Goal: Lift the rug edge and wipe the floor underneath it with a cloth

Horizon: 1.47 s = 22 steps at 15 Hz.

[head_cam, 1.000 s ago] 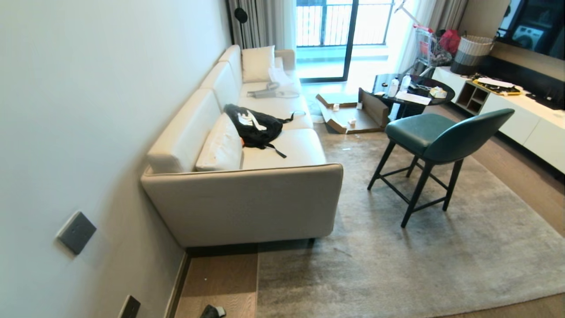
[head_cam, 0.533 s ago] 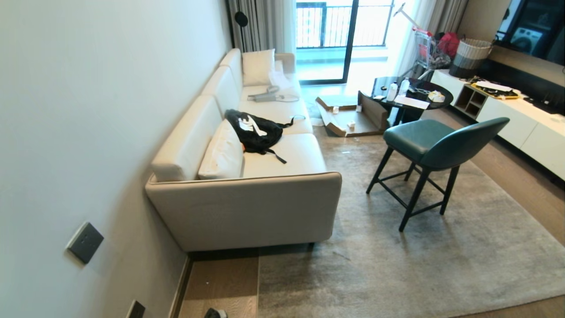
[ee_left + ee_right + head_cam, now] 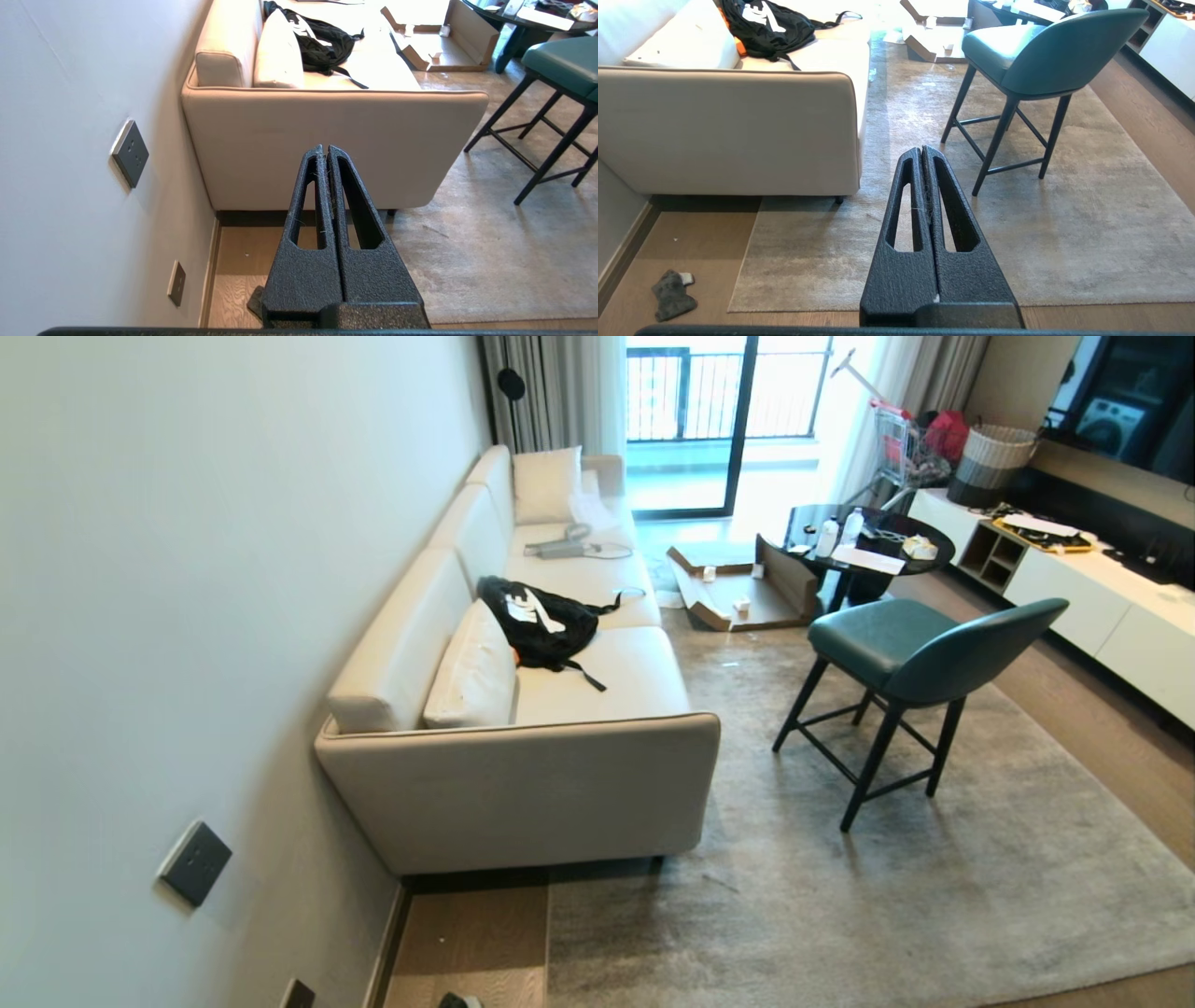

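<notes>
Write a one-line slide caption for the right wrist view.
Shut right hand hangs above the flat grey rug; the cloth lies on bare floor near the rug edge.

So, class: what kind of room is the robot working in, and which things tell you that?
Most likely a home living room: a cream sofa against the wall, a large grey rug on wood-grain floor, and a balcony door with curtains.

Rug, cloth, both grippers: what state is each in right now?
rug edge: flat on the floor, not lifted
cloth: crumpled on the floor, beside the rug corner, not held
left gripper: shut, empty, raised off the floor
right gripper: shut, empty, raised over the rug
green chair: upright, legs on the rug
</notes>
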Motion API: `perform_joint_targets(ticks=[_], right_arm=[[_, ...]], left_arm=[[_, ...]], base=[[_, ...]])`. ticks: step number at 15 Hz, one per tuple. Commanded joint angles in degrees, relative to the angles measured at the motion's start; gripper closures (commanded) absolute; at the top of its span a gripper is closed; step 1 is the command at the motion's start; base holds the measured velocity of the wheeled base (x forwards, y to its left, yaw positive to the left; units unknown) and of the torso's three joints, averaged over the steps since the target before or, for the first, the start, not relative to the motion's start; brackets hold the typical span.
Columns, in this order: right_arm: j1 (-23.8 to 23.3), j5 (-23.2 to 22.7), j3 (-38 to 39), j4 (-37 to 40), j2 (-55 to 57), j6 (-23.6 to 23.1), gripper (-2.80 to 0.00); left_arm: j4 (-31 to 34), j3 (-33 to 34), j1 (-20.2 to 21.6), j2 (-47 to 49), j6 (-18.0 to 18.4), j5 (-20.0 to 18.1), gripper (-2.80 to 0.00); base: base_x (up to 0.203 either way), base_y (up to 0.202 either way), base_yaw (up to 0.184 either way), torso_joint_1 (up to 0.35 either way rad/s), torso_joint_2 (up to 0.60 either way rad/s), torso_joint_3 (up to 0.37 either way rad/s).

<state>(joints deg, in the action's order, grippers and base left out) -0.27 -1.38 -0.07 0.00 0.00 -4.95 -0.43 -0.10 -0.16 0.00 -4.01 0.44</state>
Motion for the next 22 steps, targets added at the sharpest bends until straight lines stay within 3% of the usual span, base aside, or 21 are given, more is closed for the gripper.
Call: perform_joint_targets(ticks=[1, 7, 22], right_arm=[[0.00, -0.03, -0.01, -0.09, 0.00, -0.06, 0.00], [0.00, -0.12, -0.01, 0.00, 0.08, 0.02, 0.00], [0.00, -0.12, -0.01, 0.09, 0.06, 0.12, 0.00]], left_arm=[[0.00, 0.01, -0.02, 0.00, -0.03, 0.00, 0.00], [0.00, 0.01, 0.01, 0.00, -0.03, 0.00, 0.00], [0.00, 0.01, -0.02, 0.00, -0.03, 0.00, 0.00]], base=[[0.000, 0.000, 0.000, 0.134, -0.32, -0.178], [0.000, 0.000, 0.000, 0.150, -0.32, -0.182], [0.000, 0.000, 0.000, 0.001, 0.00, -0.001]])
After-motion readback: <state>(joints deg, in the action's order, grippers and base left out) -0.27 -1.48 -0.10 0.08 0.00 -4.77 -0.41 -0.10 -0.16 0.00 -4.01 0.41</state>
